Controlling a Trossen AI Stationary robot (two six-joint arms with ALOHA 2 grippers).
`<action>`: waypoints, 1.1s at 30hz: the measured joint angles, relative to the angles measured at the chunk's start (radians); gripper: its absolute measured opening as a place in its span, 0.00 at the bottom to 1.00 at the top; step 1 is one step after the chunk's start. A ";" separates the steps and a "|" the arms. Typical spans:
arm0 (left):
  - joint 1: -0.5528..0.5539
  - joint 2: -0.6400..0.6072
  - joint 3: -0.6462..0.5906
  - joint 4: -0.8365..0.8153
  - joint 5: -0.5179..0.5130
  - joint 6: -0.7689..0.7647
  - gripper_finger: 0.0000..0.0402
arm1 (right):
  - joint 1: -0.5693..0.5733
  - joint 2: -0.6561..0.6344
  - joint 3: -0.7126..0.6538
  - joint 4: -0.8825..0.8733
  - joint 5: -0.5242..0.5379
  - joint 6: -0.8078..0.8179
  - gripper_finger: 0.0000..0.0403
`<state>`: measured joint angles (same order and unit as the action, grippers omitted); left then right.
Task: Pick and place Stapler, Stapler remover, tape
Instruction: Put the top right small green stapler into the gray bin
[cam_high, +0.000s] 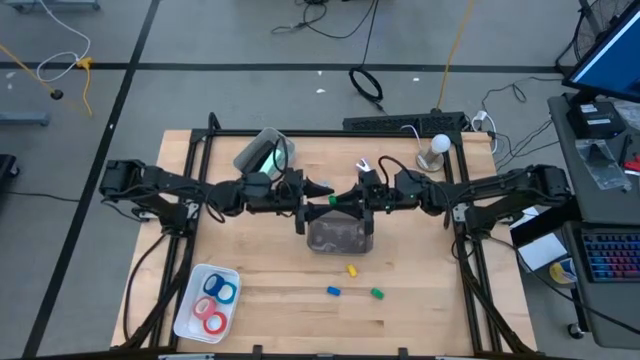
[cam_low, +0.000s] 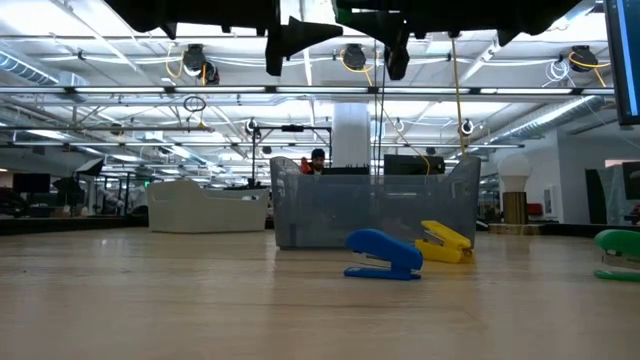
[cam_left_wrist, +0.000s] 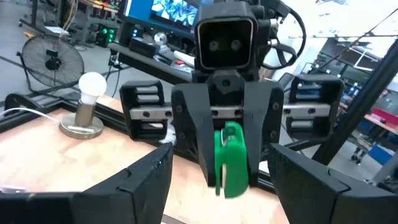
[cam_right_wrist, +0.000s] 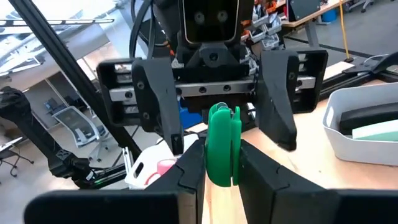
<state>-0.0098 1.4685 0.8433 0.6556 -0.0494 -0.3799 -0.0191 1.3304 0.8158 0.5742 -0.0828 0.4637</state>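
Green stapler hangs upright, long axis vertical, pinched by right end effector (cam_left_wrist: 229, 163); left end effector (cam_right_wrist: 221, 134) spread.

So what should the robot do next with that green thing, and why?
Probably the left end effector should close on the green stapler. The right end effector grips it in the air above the clear bin, and the left one faces it with its fingers wide open on either side, so it looks like a hand-over. Dropping it into the bin is also possible.
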 joint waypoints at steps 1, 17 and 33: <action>0.004 0.000 0.000 0.000 0.000 -0.005 0.64 | -0.001 0.001 0.000 0.000 0.000 0.000 0.15; 0.042 -0.001 0.000 0.009 0.076 -0.045 0.33 | -0.009 0.001 0.000 0.011 0.005 -0.003 0.15; 0.047 -0.001 -0.001 0.062 0.068 -0.102 0.34 | -0.007 0.007 0.000 0.011 -0.008 -0.001 0.15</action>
<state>0.0368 1.4673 0.8425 0.7171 0.0184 -0.4815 -0.0265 1.3377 0.8162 0.5855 -0.0910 0.4629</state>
